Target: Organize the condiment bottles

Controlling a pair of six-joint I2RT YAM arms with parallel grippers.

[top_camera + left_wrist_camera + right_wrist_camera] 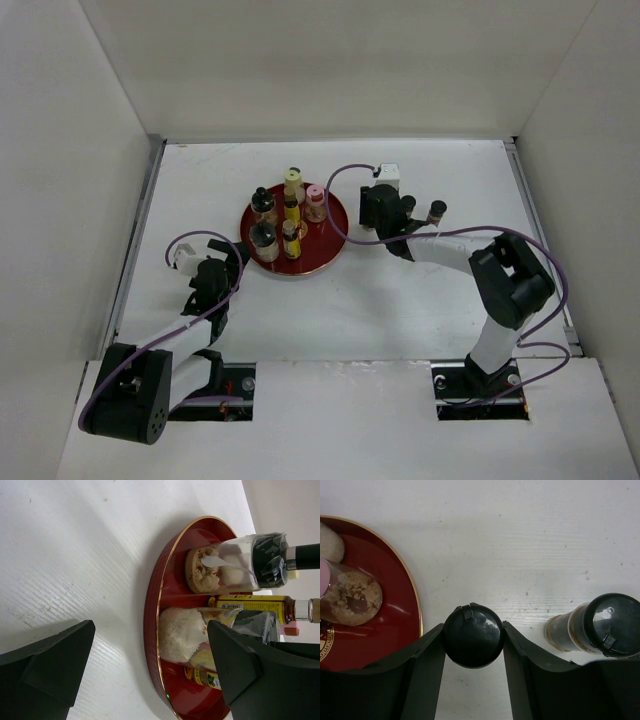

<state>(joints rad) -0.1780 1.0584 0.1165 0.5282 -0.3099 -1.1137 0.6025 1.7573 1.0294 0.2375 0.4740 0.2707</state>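
The white table (400,310) fills the view, and both arms are out over it: the right arm (505,280) bends in toward the middle while the left arm (150,375) stretches up the left side. At the far centre sits the red tray (305,262), with six bottles (264,236) upright on it in a tight cluster. There are black-capped ones on the left, slim yellow ones down the middle, a cream cap (293,176) at the back and a pink cap (316,192) on the right. Off the tray, just to its right, the right gripper (473,626) is on a seventh bottle (472,642): its fingers pinch the round black cap from both sides, both touching it. Whether its base sits on the table, I can't tell. An eighth bottle (597,625), also black-capped, stands free on the table just beside that gripper's right finger. The left gripper (151,625) sits low at the tray's near-left edge, fingers spread wide with nothing between them, facing the two powder-filled jars at the rim.
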